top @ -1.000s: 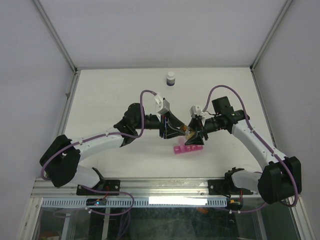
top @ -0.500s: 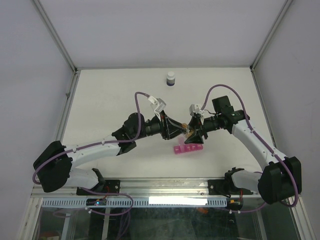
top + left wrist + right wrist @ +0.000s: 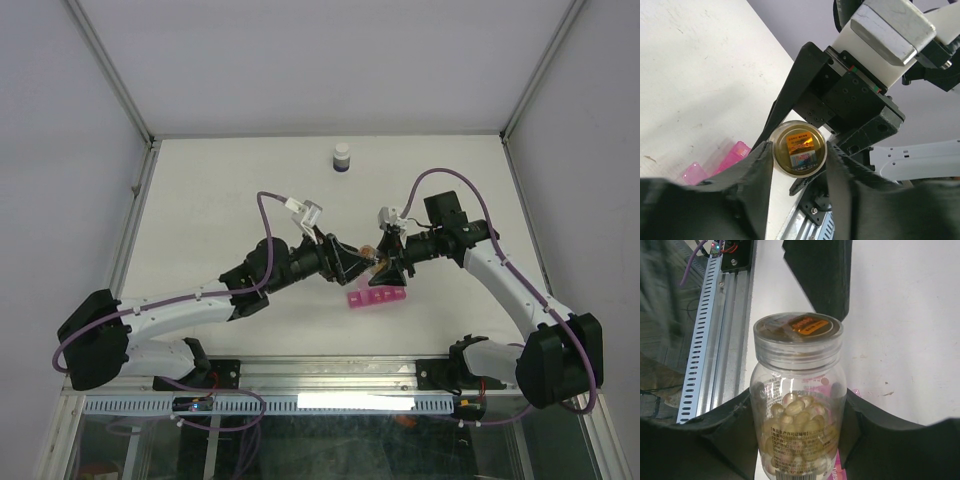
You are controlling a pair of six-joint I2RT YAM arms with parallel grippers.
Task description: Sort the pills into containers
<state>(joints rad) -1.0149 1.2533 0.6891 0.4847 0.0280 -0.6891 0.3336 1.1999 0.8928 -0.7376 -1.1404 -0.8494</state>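
Observation:
My right gripper (image 3: pixel 797 440) is shut on a small clear bottle (image 3: pixel 799 420) and holds it above the table. The pills (image 3: pixel 801 412) show through the bottle as a yellowish heap. Its clear cap (image 3: pixel 797 332) carries an orange sticker and is on the bottle. In the left wrist view that cap (image 3: pixel 800 149) faces the camera, and my left gripper (image 3: pixel 800 156) stands open with one finger on either side of it. From above, both grippers meet at the bottle (image 3: pixel 374 262). The pink containers (image 3: pixel 377 297) lie on the table just below them.
A dark white-capped bottle (image 3: pixel 342 157) stands at the far edge of the table. The metal rail (image 3: pixel 705 335) runs along the near edge. The right arm's wrist block (image 3: pixel 875 55) fills the space just beyond the cap.
The left arm has turned its gripper at the bottle. Its gripper, less open before, now stands open around the cap. The right arm and bottle have held still.

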